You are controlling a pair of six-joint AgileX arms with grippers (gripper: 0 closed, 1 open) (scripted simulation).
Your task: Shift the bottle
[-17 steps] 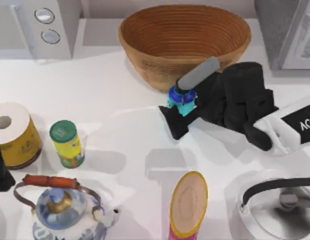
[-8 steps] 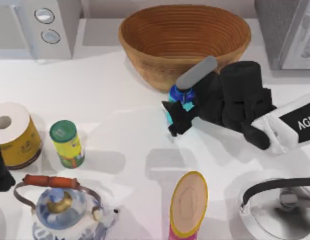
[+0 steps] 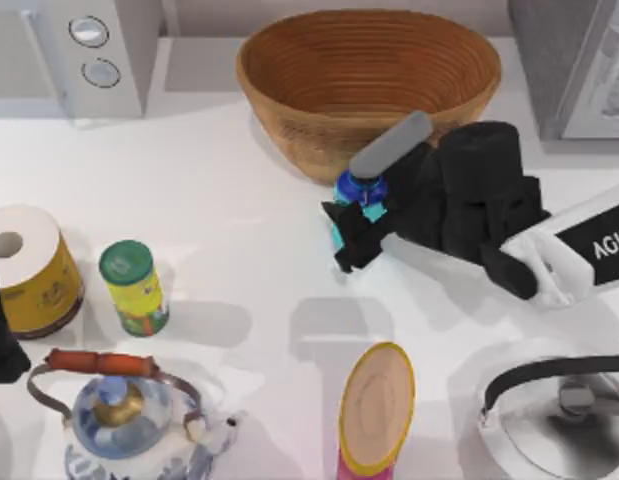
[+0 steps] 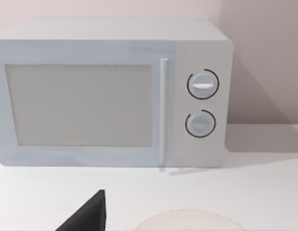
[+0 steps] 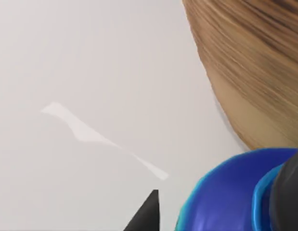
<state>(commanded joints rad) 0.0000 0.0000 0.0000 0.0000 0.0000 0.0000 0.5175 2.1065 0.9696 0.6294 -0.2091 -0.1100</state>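
White tabletop (image 3: 239, 210) carried the whole scene. Nearest the camera, a pink bottle (image 3: 375, 408) stood at the front edge. Beyond it, the right gripper (image 3: 357, 226) pinched the bottle (image 3: 361, 196) between its fingers, just in front of the wicker basket (image 3: 369, 85). Left arm sat parked at the left edge.

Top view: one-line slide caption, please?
Right gripper closed on the bottle beside the wicker basket on the white table.

Overhead looks down; wrist views sit close.
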